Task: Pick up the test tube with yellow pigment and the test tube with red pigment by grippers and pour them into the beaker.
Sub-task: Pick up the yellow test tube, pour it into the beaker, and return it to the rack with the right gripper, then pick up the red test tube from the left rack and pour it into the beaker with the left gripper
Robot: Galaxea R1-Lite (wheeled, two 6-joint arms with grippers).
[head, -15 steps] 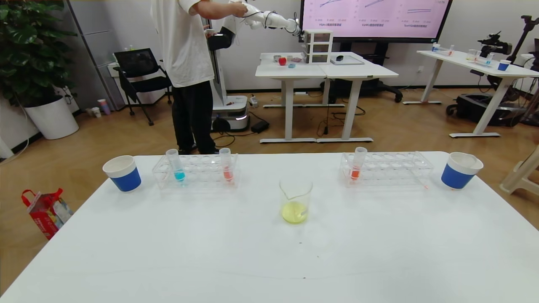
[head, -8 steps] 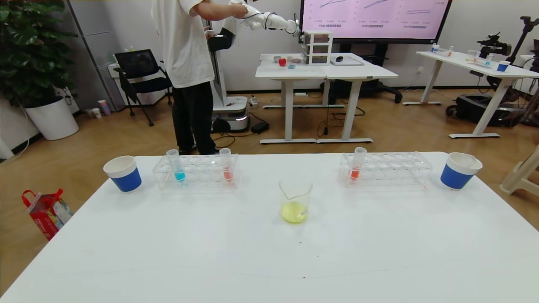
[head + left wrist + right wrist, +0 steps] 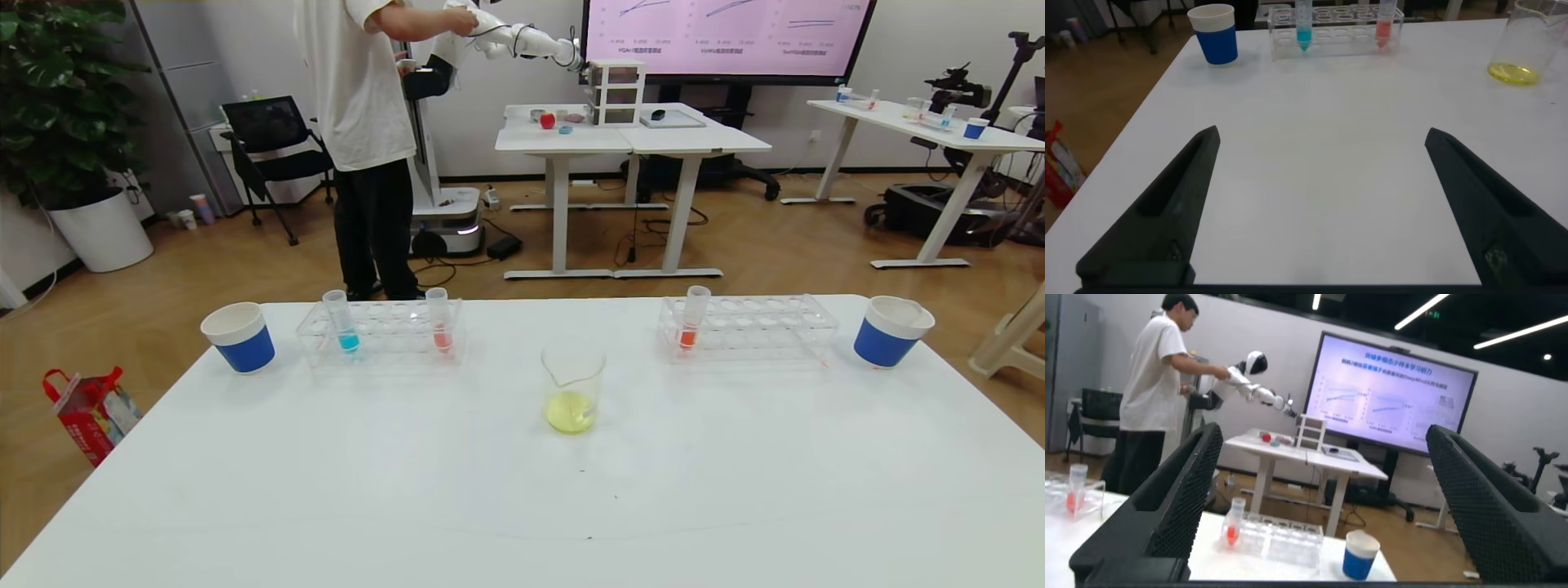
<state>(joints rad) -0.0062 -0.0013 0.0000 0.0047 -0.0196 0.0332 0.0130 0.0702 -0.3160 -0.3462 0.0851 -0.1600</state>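
Note:
The clear beaker (image 3: 572,388) stands mid-table with yellow liquid in its bottom. A test tube with red pigment (image 3: 439,320) stands in the left rack (image 3: 380,331). Another red one (image 3: 692,318) stands in the right rack (image 3: 747,327). No tube with yellow pigment is in view. Neither gripper shows in the head view. In the left wrist view my left gripper (image 3: 1323,132) is open and empty over bare table, well short of the beaker (image 3: 1527,41) and the red tube (image 3: 1386,23). My right gripper (image 3: 1324,431) is open and empty, short of the right rack's red tube (image 3: 1232,527).
A cyan-blue tube (image 3: 341,321) stands in the left rack. Blue-and-white paper cups stand at the far left (image 3: 239,336) and far right (image 3: 890,330) of the white table (image 3: 522,506). A person and another robot are beyond the table.

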